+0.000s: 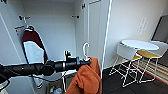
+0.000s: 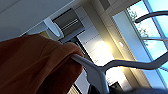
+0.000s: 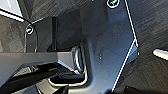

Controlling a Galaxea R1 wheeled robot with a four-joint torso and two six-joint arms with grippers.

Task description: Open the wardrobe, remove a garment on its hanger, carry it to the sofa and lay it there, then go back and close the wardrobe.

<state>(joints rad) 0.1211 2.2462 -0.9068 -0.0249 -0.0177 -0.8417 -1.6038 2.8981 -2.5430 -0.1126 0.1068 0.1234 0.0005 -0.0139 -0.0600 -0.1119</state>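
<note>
A dark floor (image 1: 117,85) carries a round white table (image 1: 140,45) and white wire-legged chairs (image 1: 127,53) beside the wall.

Orange garment (image 2: 32,67) draped over white hanger (image 2: 100,71).

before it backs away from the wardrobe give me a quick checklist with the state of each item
1. Orange shirt off the rail, hanging at the left gripper: ok.
2. White hanger with its hook free of the rail: ok.
3. Gripper's hold on the hanger: ok.
4. Wardrobe doors open: ok.
5. Maroon and white garment on its own hanger, apart from the arm: ok.
6. Table and chairs stand close on the right: not ok for a wide swing.
</note>
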